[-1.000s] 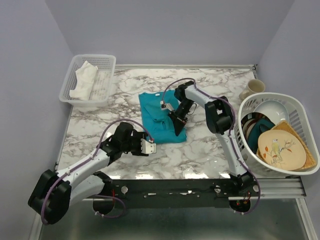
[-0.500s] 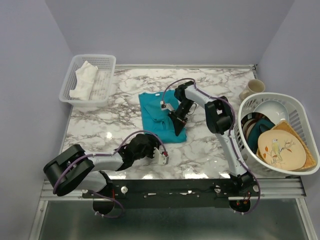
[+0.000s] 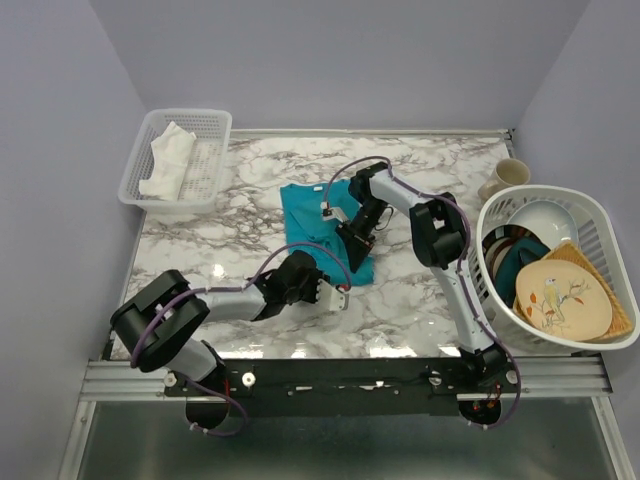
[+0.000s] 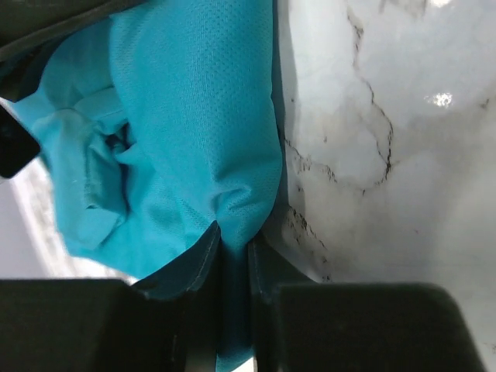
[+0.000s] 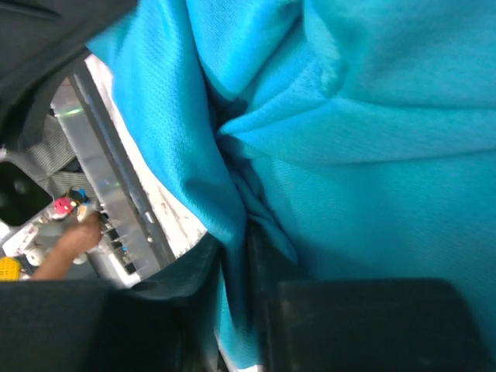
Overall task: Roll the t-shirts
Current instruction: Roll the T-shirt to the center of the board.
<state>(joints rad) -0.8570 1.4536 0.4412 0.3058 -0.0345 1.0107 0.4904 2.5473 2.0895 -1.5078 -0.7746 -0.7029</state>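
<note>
Judging by its wrinkles and slack folds, the t-shirt (image 3: 312,222) is light, thin and limp, with no stiffness to hold a shape. It lies folded into a narrow strip near the middle of the worktop (image 3: 430,165), its long axis running from about 11 o'clock to 5 o'clock in the overhead view.

The left end effector (image 3: 343,294) sits at the strip's 7 o'clock corner. Its wrist view shows the fingers drawn close together with a tuck of teal cloth nipped between them. The right end effector (image 3: 357,243) is by the 5 o'clock corner of the strip, and its wrist view likewise shows a ridge of fabric caught in a narrow gap between the fingers.

Cloth this soft will likely sag and stretch wherever it is unsupported, and the fine mesh looks smooth enough to slide over the glossy marble. A pinch that gathers several layers at the hem should hold better than one on a single ply. Taking both corners of the near end should keep a roll even, while one loose corner would probably skew it.
</note>
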